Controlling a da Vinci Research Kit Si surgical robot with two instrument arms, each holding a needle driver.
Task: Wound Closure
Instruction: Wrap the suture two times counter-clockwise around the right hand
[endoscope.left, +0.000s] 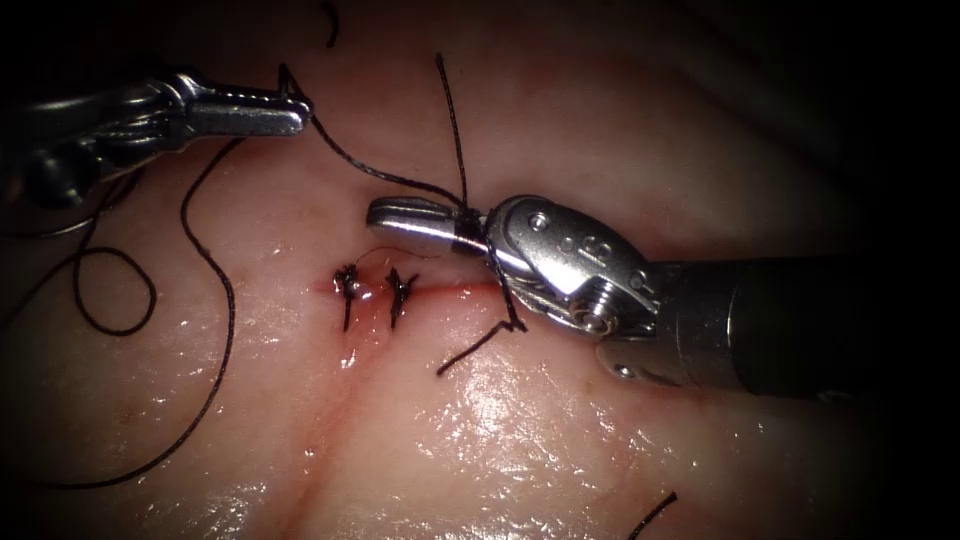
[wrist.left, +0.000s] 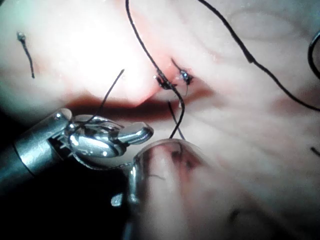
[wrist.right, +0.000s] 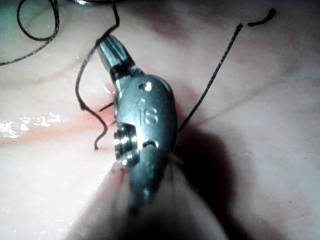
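Left gripper (endoscope.left: 285, 105) at ten o'clock, clamped on thread (endoscope.left: 215, 300). Right gripper (endoscope.left: 415, 222) centre, closed, thread wrapped round it. Two knots (endoscope.left: 372, 285) done at cut's (endoscope.left: 470, 292) left end; right stretch unclosed. Needle: can't tell where.

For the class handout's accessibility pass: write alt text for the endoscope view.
The left claw, shut, holds black thread stretched to the right claw, shut above the cut with thread wound around it. Two tied knots sit on the cut in the glistening tissue, with slack thread looping at left.
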